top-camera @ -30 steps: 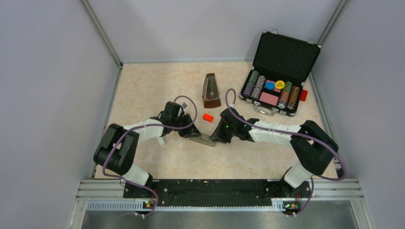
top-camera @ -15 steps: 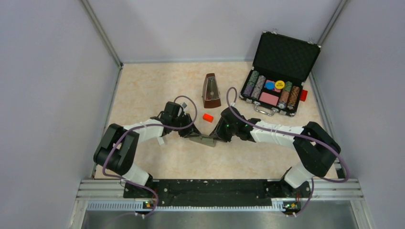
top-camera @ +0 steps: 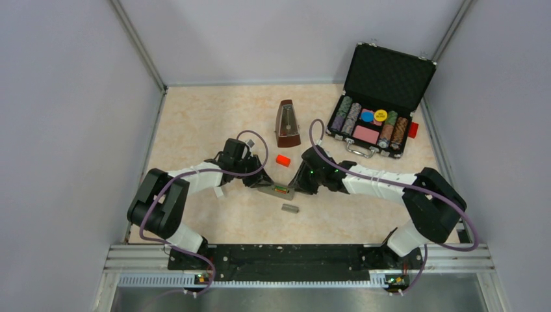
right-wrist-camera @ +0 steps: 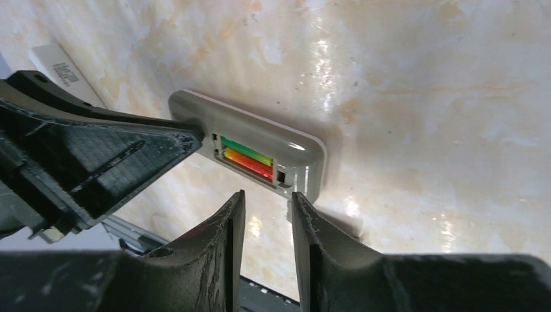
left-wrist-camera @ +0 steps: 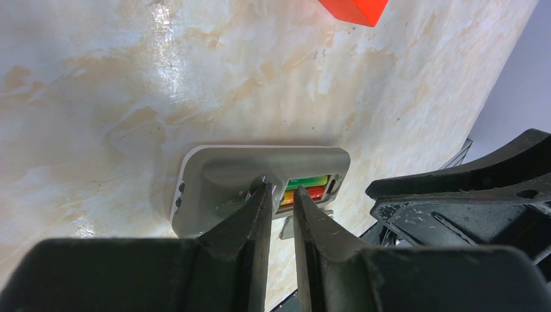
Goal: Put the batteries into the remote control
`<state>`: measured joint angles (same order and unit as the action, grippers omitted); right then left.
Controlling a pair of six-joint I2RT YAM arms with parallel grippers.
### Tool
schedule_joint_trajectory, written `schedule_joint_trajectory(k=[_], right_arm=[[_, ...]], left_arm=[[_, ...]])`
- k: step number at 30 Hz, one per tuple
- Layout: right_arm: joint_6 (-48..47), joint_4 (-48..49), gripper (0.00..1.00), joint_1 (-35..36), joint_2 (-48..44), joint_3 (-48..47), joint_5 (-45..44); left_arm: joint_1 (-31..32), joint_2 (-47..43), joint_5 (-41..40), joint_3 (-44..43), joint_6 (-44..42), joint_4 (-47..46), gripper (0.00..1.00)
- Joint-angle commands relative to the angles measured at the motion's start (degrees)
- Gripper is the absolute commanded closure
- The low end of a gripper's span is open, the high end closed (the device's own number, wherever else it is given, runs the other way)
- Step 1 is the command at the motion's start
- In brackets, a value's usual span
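The grey remote control (top-camera: 268,190) sits mid-table, slightly raised, with its battery recess uncovered. In the recess lie the batteries, green (right-wrist-camera: 245,149) beside red-orange (right-wrist-camera: 249,164); they also show in the left wrist view as green (left-wrist-camera: 308,182) and red-orange (left-wrist-camera: 312,192). My left gripper (left-wrist-camera: 281,195) is shut on the remote's (left-wrist-camera: 260,166) near edge, next to the recess. My right gripper (right-wrist-camera: 268,195) is open and empty, just short of the remote's (right-wrist-camera: 304,151) right end. The grey cover (top-camera: 290,208) lies loose on the table in front of the remote.
A chunky red-orange block (top-camera: 282,160) lies just behind the remote. A brown metronome (top-camera: 287,123) stands further back. An open black poker-chip case (top-camera: 383,71) fills the back right. A slim white bar (right-wrist-camera: 57,65) lies under my left arm.
My right gripper has opened a little and drawn back from the remote. The grey cover has come off and now lies on the table, leaving the batteries exposed. The left arm has not moved.
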<state>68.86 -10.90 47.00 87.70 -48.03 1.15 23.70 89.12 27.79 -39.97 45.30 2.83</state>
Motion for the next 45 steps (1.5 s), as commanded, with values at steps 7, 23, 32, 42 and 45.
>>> schedule_joint_trajectory(k=[7,23,32,42,45], right_arm=[[-13.79,-8.62,0.63,0.5,-1.81,-3.85,-1.81],[-11.54,-12.41,0.65,2.67,-0.01,-0.75,6.45],[-8.63,-10.45,0.63,3.61,1.25,1.25,6.78],[-5.11,-7.22,0.68,3.77,3.74,2.18,5.72],[-4.39,-6.48,0.69,3.75,3.8,2.7,5.8]], left_arm=[[-0.07,-0.82,-1.98,-0.45,-1.39,1.5,0.76],[0.0,-7.69,-2.57,-3.09,-3.43,2.93,0.6],[0.86,-13.01,-2.31,-1.02,-3.56,2.88,0.55],[0.95,-13.62,-2.72,0.16,-3.29,2.27,0.55],[0.99,-13.8,-3.09,0.21,-3.23,2.35,0.55]])
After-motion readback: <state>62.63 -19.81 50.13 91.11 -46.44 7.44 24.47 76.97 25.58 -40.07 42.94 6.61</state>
